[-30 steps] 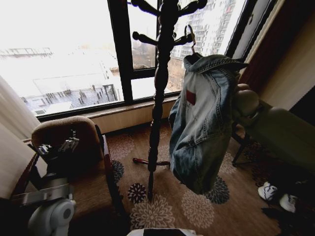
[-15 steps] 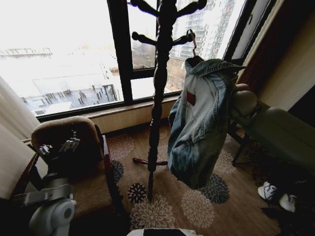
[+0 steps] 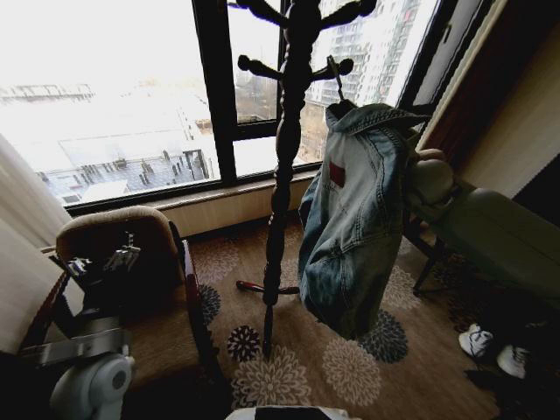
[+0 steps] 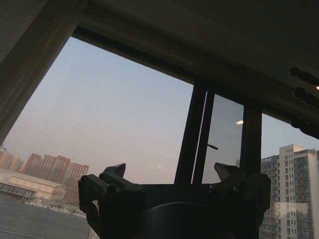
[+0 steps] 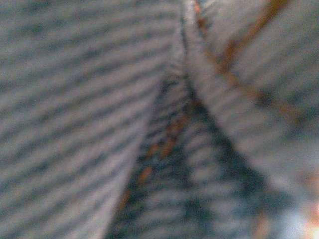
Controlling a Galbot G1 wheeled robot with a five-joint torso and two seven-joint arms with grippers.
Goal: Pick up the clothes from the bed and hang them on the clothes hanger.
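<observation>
Overhead, denim jacket (image 3: 354, 219) hangs beside coat stand (image 3: 284, 157); left tool (image 4: 172, 174) spread; right tool unreadable.

Grey rounded left arm (image 3: 87, 385), black metal left gripper (image 3: 101, 262).

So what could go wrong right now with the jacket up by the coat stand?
The hanger hook sits just at the tip of a coat stand peg, so it might slip off. The denim jacket hangs lopsided, bunched against the right arm, and could slide off when that arm withdraws.
</observation>
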